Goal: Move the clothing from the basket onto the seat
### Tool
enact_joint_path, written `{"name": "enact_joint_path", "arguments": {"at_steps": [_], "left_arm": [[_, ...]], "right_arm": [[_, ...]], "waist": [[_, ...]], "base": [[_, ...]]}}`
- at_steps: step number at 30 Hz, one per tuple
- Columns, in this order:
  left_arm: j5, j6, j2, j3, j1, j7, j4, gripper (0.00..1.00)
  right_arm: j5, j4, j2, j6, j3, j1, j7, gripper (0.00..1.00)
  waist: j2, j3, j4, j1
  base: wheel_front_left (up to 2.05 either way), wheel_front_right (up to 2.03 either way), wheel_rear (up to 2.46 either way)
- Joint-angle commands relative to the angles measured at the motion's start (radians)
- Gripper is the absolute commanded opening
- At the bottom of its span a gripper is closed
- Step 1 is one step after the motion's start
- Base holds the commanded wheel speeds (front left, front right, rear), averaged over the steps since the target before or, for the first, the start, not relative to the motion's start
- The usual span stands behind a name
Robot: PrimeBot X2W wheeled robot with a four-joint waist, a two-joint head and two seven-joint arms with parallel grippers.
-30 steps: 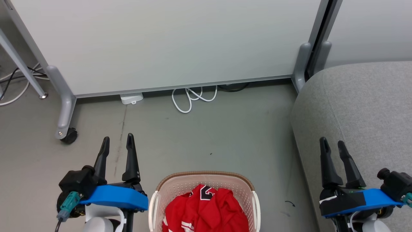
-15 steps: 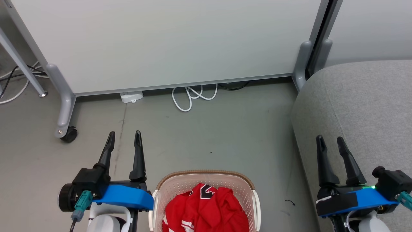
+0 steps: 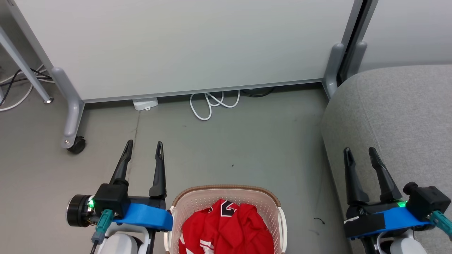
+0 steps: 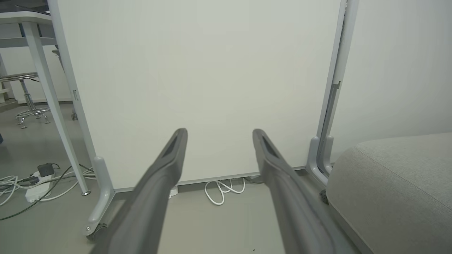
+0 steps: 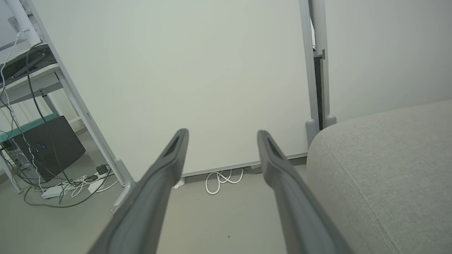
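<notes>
"Two stand spread and empty, left end effector [image 3: 144, 143] and right end effector [image 3: 360, 150]: why?"
"Likely poised to reach: the clothing [image 3: 226, 229] lies in the basket [image 3: 226, 187] between them on the floor [image 3: 247, 141], the seat [image 3: 399, 116] beside."

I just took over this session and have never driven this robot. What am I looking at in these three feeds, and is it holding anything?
It is a wheeled robot with two arms, each ending in two long dark jaws. The head view looks down from its head: left jaws at lower left, right jaws at lower right, both open and empty. Between them, on the floor, stands the laundry basket with the red clothing inside. The grey sofa is on the right. A pale partition panel and a looped white cable lie ahead. Each wrist view looks along one arm's own jaws toward that panel, with the sofa at its right.
</notes>
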Motion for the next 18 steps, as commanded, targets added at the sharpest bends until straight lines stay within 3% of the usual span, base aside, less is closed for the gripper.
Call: {"name": "enact_joint_path", "arguments": {"at_steps": [1,18], "left_arm": [[0.020,0.005,0.005,-0.005,-0.018,-0.009,0.000,1.00],[0.083,0.003,0.003,-0.010,-0.013,-0.027,0.002,1.00]], "right_arm": [[-0.020,-0.006,-0.007,0.002,0.001,-0.015,-0.007,1.00],[-0.097,-0.008,-0.007,0.003,0.014,-0.009,-0.026,1.00]], "waist": [[0.0000,0.001,0.001,0.0000],[0.0000,0.003,0.003,0.0000]], "base": [[0.00,0.00,0.00],[0.00,0.00,0.00]]}}
